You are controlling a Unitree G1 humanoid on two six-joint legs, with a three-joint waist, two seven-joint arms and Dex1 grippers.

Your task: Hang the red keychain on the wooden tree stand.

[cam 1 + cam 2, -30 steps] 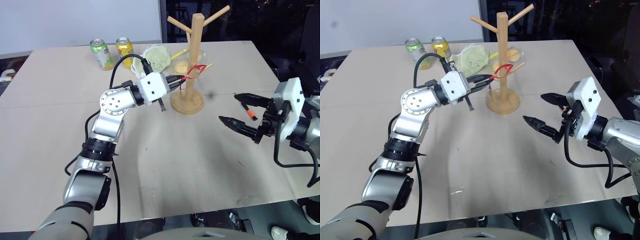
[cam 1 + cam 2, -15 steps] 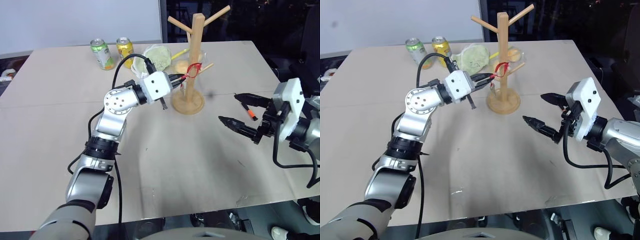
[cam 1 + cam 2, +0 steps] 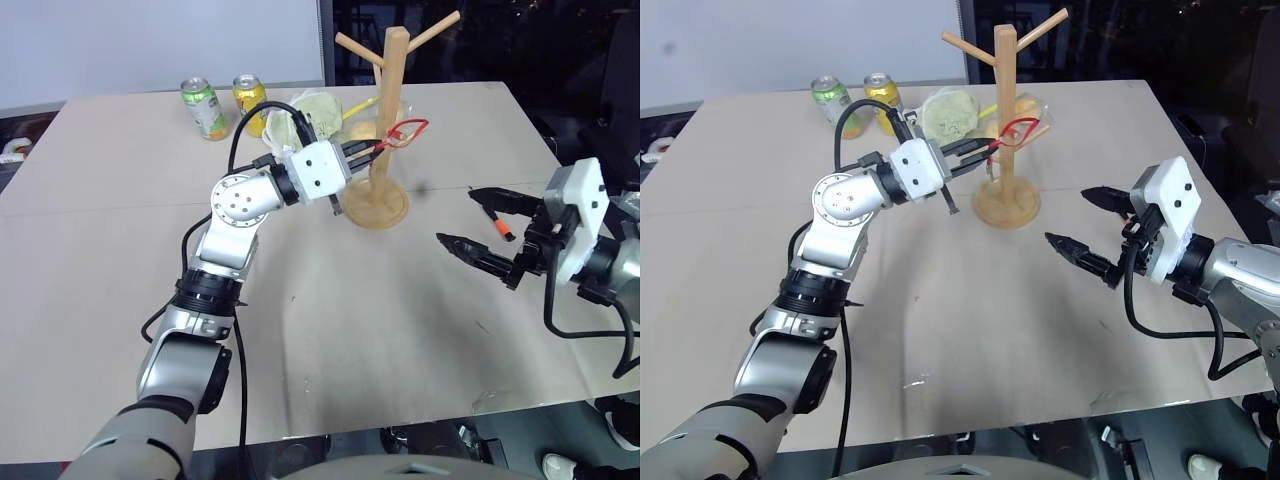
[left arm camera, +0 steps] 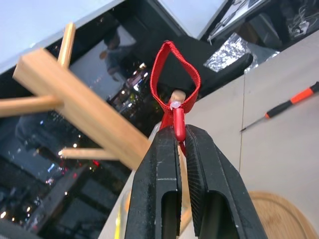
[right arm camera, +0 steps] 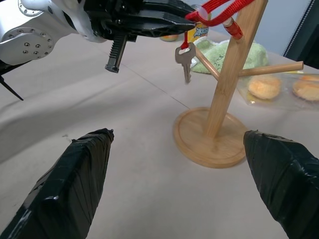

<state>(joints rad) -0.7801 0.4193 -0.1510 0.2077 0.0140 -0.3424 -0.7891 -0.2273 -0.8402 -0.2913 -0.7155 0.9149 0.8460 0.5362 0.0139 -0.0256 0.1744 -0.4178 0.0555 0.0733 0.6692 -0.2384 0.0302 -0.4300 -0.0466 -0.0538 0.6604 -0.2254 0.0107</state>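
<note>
Currently, the left gripper (image 3: 378,147) sits just above centre in the left eye view, its two black fingers (image 4: 164,184) pressed together on the red keychain (image 3: 405,131). The pinch falls at the neck of the cord. From there the red loop stands out past the fingertips, beside the post of the wooden tree stand (image 3: 388,110). In the left wrist view the rounded tip of one peg shows through the opening of the loop; whether the cord rests on that peg cannot be told. In the right wrist view a small metal key (image 5: 183,59) hangs below the pinch, clear of the table and beside the post.

The stand rises at upper centre of the left eye view, its round base (image 3: 376,206) flat on the table (image 3: 330,330), its pegs angled upward.

The right gripper (image 3: 472,218) is at the right edge of the same view, well apart from the stand. Its fingers are spread wide and hold nothing.

Between those spread fingers, on the table, lies a small screwdriver (image 3: 498,226) with an orange handle.

Behind the stand, toward the upper part of the frame, lie a green bag (image 3: 318,112) and a clear packet of buns (image 5: 279,88). At upper left stand two drink cans, one green (image 3: 203,107) and one yellow (image 3: 249,98).
</note>
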